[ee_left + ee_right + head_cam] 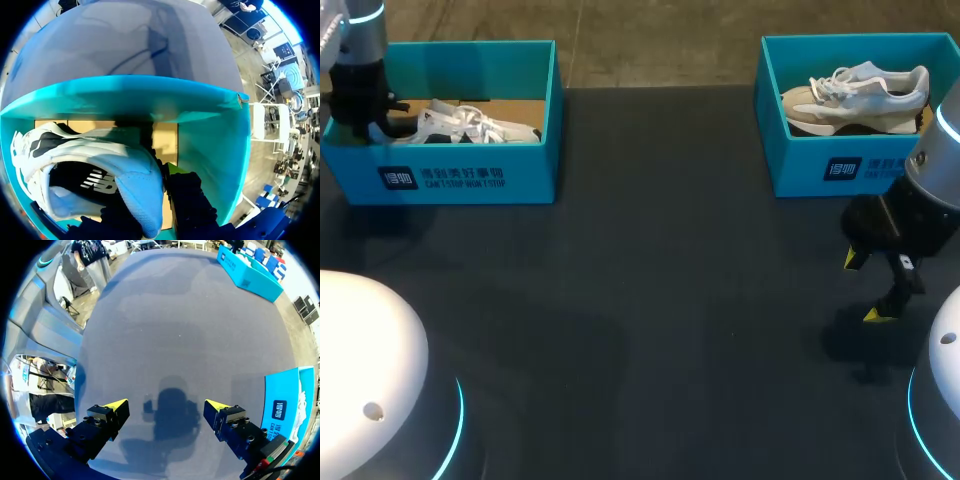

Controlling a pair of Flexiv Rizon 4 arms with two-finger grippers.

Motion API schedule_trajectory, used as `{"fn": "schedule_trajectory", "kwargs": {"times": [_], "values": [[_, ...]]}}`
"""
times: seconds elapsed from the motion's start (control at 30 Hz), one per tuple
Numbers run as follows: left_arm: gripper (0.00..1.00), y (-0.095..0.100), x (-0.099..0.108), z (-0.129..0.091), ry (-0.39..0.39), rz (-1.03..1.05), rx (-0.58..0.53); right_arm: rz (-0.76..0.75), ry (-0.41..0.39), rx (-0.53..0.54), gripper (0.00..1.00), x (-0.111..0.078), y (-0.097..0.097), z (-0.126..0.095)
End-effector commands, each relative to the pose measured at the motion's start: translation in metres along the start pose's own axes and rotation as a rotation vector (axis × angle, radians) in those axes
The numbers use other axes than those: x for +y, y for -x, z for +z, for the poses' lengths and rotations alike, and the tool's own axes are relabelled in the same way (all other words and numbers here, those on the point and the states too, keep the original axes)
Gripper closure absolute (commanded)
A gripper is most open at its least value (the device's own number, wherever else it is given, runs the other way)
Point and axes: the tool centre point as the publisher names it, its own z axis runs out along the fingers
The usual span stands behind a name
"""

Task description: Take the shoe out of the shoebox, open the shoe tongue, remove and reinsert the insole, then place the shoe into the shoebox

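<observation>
A white and black shoe [470, 125] lies in the teal shoebox [470, 175] at the table's far left. My left gripper [375, 125] is down inside that box at the shoe's heel end. In the left wrist view the shoe [75, 150] fills the space ahead, and my left gripper [150, 200] is shut on its pale blue heel collar, with one finger outside it and the other hidden inside. The box wall [210, 135] stands close beside it. My right gripper [863, 286] hangs open over the bare table, nothing between its fingers [166, 406].
A second teal shoebox [840, 170] at the far right holds a beige and white shoe [855, 95]; its corner [285, 410] lies just beside my right gripper. The dark table [650, 300] stretches between the two boxes.
</observation>
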Motion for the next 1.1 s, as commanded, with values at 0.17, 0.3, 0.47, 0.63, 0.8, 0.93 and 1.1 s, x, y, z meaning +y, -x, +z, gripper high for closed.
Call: {"fn": "schedule_trajectory", "kwargs": {"times": [0.17, 0.3, 0.47, 0.63, 0.8, 0.93, 1.1], "values": [[1.0, 0.001, 0.001, 0.0, -0.002, 0.002, -0.015, 0.001, -0.002, -0.002, 0.0, 0.0, -0.001, 0.0], [1.0, 0.003, 0.0, 0.002, -0.007, 0.003, -0.018, 0.001, -0.002, -0.002, 0.0, 0.0, -0.001, 0.0], [0.76, 0.005, -0.001, 0.002, -0.01, 0.002, -0.018, 0.001, -0.002, -0.002, 0.0, 0.0, -0.001, 0.0], [0.38, 0.007, 0.0, -0.001, -0.002, 0.003, -0.026, 0.001, -0.002, -0.002, 0.0, 0.0, -0.001, 0.0], [0.05, 0.008, 0.001, -0.002, -0.01, -0.009, -0.036, 0.001, -0.002, -0.002, 0.0, 0.0, -0.001, 0.0], [0.0, 0.01, 0.002, -0.013, -0.005, -0.02, -0.076, 0.001, -0.002, -0.002, 0.0, 0.0, -0.001, 0.0], [0.0, 0.012, 0.002, -0.035, 0.035, -0.026, -0.117, 0.001, -0.002, -0.002, 0.0, 0.0, -0.001, 0.0]]}}
